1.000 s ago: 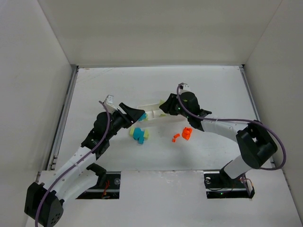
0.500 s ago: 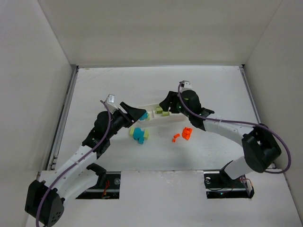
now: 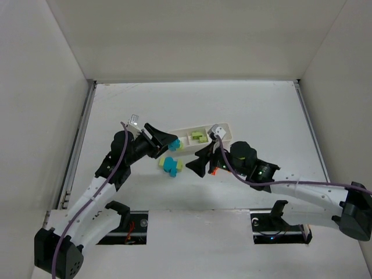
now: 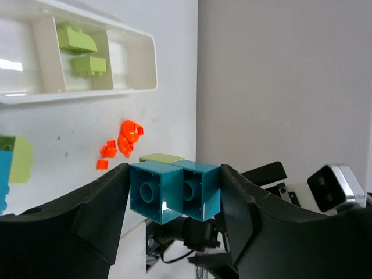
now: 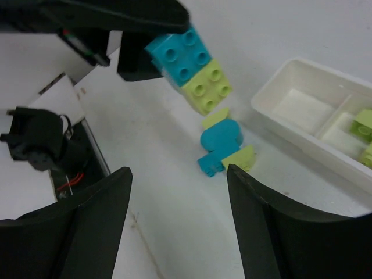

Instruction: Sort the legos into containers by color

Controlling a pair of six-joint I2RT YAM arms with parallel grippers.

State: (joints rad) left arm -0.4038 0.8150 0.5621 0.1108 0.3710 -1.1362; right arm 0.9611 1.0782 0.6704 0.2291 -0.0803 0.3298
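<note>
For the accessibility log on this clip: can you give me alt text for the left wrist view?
The left pincer grips a cyan-blue lego by its sides, a yellow-green piece showing just behind it. Beyond on the table lie orange-red legos and a white tray holding two yellow-green legos in one compartment.

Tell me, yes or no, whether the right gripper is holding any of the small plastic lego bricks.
No: in the right wrist view the right gripper has its jaws wide apart with nothing between them.
</note>
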